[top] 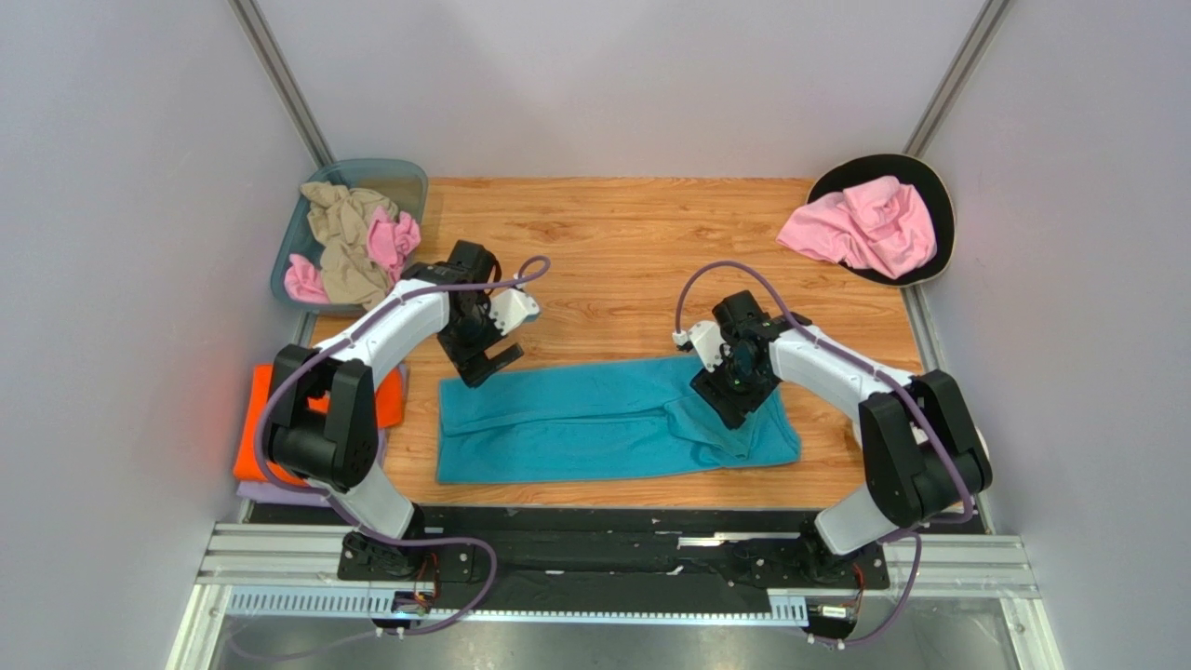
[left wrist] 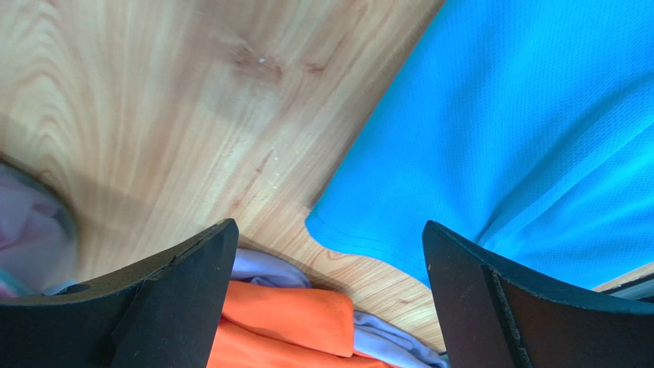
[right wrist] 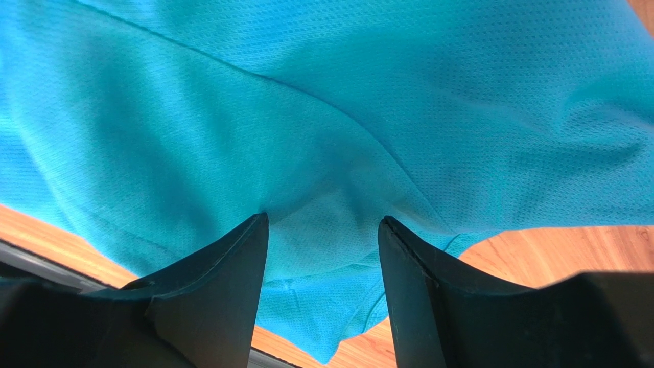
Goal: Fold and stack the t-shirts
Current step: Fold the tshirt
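Lifting now, your right gripper (right wrist: 322, 230), part open over a teal t-shirt (top: 587, 426) ridge, would leave the fold behind while your left gripper (left wrist: 330, 253) hangs spread.

A teal t-shirt (top: 601, 422) lies spread lengthwise on the wooden desk (top: 629, 265) near the arms. The right end effector (top: 733, 395) presses on its right part; the left end effector (top: 482, 360) hangs just above its far-left corner. Orange cloth (top: 266, 419) lies at the left edge.

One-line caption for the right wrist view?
Right gripper with jaws apart over a raised fold of the teal t-shirt on the wooden table.
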Controlling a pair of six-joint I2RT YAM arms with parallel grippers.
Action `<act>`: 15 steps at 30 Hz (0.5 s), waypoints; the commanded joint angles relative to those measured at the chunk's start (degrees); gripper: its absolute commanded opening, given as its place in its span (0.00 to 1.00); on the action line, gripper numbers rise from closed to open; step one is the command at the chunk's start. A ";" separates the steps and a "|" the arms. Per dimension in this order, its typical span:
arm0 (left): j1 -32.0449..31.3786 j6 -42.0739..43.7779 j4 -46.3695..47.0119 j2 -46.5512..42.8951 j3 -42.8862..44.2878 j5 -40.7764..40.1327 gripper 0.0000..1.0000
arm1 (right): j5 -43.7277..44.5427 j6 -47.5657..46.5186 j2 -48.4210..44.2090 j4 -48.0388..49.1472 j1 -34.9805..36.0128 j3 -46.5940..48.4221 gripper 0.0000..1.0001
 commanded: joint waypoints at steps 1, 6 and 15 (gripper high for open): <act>-0.15 1.17 -3.78 -0.88 3.65 1.85 0.99 | 4.02 -0.84 1.57 3.20 0.09 1.71 0.59; -1.11 2.57 -4.49 -3.43 1.82 4.66 0.99 | 7.54 -1.99 4.03 6.01 0.27 1.80 0.59; -4.45 1.96 -1.94 -2.90 -1.00 4.06 0.99 | 13.51 -5.15 9.12 12.87 0.18 3.81 0.60</act>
